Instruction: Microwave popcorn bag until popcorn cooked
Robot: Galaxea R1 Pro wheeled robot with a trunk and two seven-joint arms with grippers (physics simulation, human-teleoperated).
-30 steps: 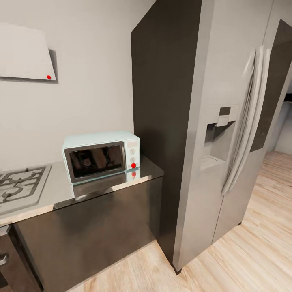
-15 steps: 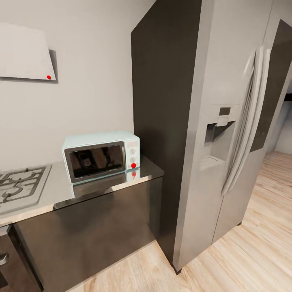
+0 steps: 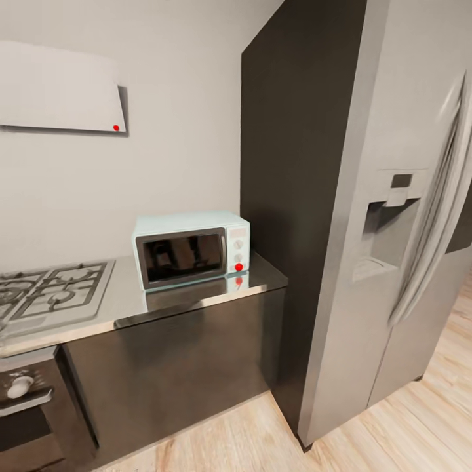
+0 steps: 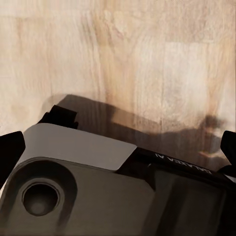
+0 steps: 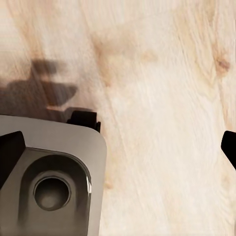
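Head view: microwave (image 3: 191, 255) door shut, standing on grey metal bench (image 3: 124, 303), at its right end, just beside tall dark panel (image 3: 295, 183). Gas hob (image 3: 56, 292) to microwave's left, oven (image 3: 29, 413) under hob, white hood (image 3: 59, 88) on wall above. Silver fridge (image 3: 406, 249) right of panel. Wrist views: left jaws (image 4: 118, 147) and right jaws (image 5: 118, 147) both spread wide, holding nothing, over wood floor (image 5: 162, 73) and robot base (image 4: 88, 196).

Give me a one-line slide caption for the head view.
Mint-blue microwave, door shut, on the grey countertop between gas hob and fridge.
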